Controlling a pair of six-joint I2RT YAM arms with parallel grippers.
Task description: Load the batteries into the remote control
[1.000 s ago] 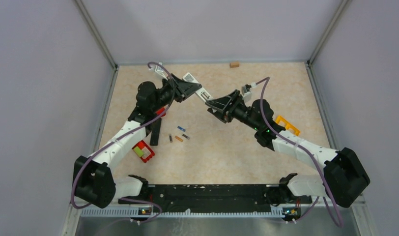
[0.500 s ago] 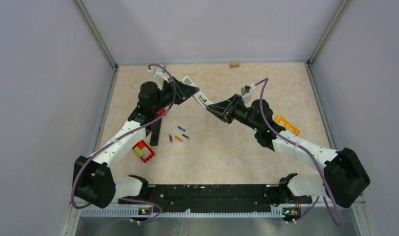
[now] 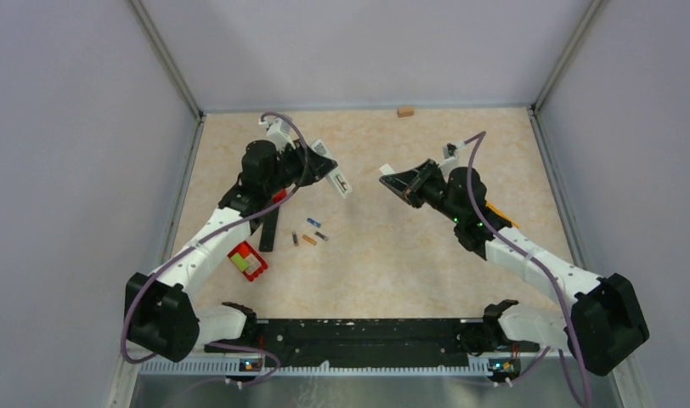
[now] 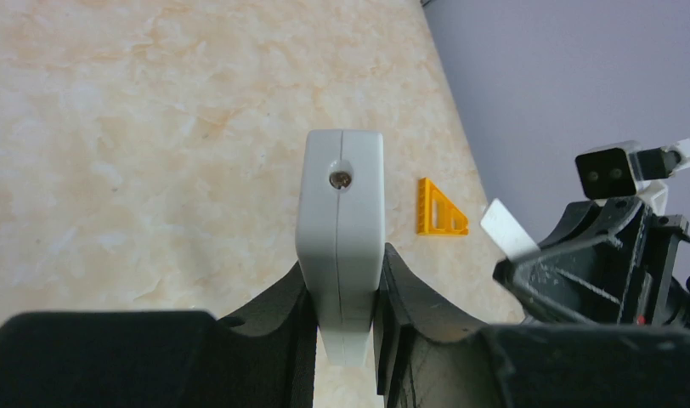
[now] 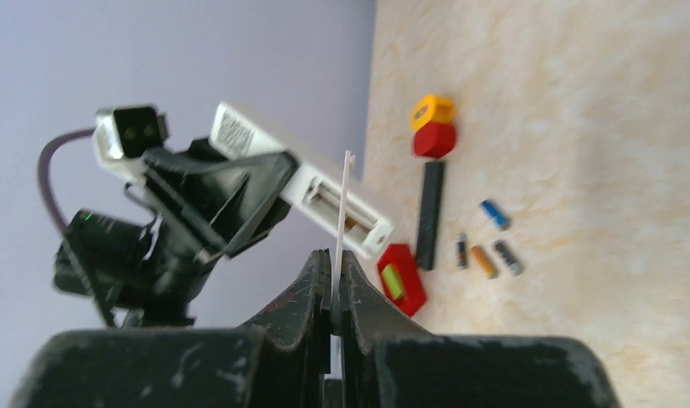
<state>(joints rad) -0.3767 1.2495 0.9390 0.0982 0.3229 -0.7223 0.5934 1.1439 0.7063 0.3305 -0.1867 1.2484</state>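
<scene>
My left gripper [image 3: 322,163] [image 4: 342,280] is shut on the white remote control [image 3: 336,176] [image 4: 342,212] and holds it above the table at the back left. In the right wrist view the remote control [image 5: 299,183] shows an open battery bay facing me. My right gripper [image 3: 389,179] [image 5: 335,263] is shut on a thin white cover plate [image 5: 344,204] [image 4: 507,229], held apart from the remote. The batteries lie loose on the table below: a blue one [image 3: 312,222] [image 5: 494,213], an orange one [image 3: 308,240] [image 5: 483,261] and two dark ones [image 3: 322,235] [image 3: 295,240].
A long black bar [image 3: 269,228] and a red block with a green inset [image 3: 247,261] lie left of the batteries. A red piece [image 5: 433,140] and a yellow ring [image 5: 432,110] sit near the bar's far end. An orange triangle frame [image 4: 440,208] lies at the right, a small brown block [image 3: 404,111] by the back wall.
My right gripper closed on the cover plate and drew back to the right with it, away from the remote. The left gripper turned the remote and pulled it slightly left.
</scene>
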